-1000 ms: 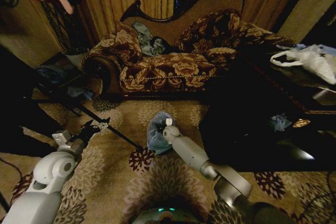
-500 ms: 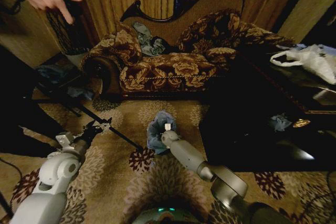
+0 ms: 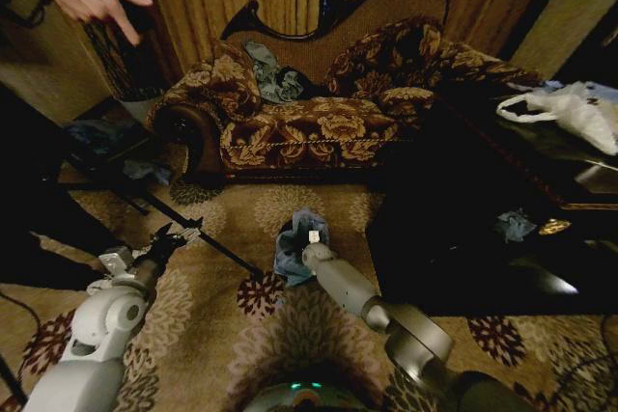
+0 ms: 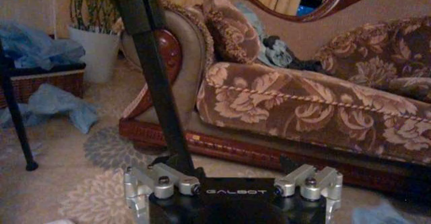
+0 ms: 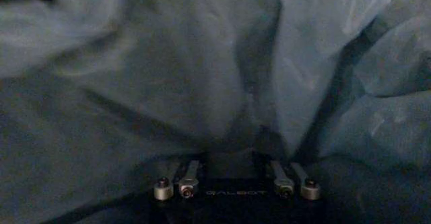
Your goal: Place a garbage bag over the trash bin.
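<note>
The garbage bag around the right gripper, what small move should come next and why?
Probably press it a little further down into the bin. The right gripper seems partly open inside the garbage bag, which sits bunched on the trash bin, its film crumpled against the wrist camera. The left gripper waits apart near a black pole.

The word "GALBOT" is showing in pale capitals on the black body of the left gripper [image 4: 232, 171], centred between its two metal knuckles. The same word "GALBOT" is sitting, much dimmer, on the black body of the right gripper [image 5: 232, 176]. No other writing is reading legibly.
</note>
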You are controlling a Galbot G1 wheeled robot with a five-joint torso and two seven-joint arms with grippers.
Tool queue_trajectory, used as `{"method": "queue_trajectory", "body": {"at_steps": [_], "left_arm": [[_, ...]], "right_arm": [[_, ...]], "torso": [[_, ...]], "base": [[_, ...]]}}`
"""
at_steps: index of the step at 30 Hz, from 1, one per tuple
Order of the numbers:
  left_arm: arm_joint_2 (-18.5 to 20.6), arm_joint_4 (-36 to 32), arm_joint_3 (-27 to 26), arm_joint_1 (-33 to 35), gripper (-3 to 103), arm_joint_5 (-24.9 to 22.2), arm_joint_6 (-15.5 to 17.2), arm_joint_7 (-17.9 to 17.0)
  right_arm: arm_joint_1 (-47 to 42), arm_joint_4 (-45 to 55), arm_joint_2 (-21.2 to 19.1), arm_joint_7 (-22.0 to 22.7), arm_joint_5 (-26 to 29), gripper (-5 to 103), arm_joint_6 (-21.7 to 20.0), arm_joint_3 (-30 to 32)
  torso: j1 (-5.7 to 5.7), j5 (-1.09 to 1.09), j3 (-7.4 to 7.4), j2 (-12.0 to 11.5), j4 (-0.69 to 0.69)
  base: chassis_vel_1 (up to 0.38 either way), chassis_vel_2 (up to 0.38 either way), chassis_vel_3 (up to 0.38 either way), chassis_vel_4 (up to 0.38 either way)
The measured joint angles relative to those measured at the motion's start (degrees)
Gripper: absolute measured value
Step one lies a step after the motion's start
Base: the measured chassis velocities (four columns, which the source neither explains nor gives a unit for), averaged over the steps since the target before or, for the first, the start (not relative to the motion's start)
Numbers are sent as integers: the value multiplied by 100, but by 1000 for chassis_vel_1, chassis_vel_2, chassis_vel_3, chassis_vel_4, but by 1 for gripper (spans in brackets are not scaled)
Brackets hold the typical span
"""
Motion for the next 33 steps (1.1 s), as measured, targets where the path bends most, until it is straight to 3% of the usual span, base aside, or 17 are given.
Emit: {"method": "queue_trajectory", "body": {"at_steps": [4,8,9,11,13,16,28,33], "left_arm": [[-20,9,64,-31,100,33,-1,2],[-51,55,174,-92,100,117,-12,6],[-51,55,174,-92,100,117,-12,6],[-72,96,216,-126,100,143,-13,15],[-82,117,230,-142,100,148,-13,20],[-107,208,285,-231,100,148,-3,21],[-78,315,471,-378,100,138,1,10],[115,447,544,-685,100,-131,35,-3]], "right_arm": [[-81,403,-1,247,123,54,-2,-22],[-91,1002,-5,516,344,76,2,-1],[-91,1002,-5,516,344,76,2,-1],[-66,1477,-8,612,490,86,-4,-10],[-58,1654,-6,638,516,86,-5,-25],[-39,2447,-154,757,573,99,-24,-143],[49,3505,-655,943,484,100,-24,-91],[-136,4630,-1437,823,414,100,94,243]], "torso": [[0,-3,0,0,0],[0,-2,0,0,-1],[0,-2,0,0,-1],[0,-3,0,-1,-2],[0,-2,0,0,0],[0,2,0,0,2],[0,0,0,0,1],[0,1,0,0,4]], "base": [[0,0,0,0],[0,0,0,0],[0,0,0,0],[0,0,0,0],[0,0,0,0],[0,0,0,0],[0,0,0,0],[0,0,0,0]]}}
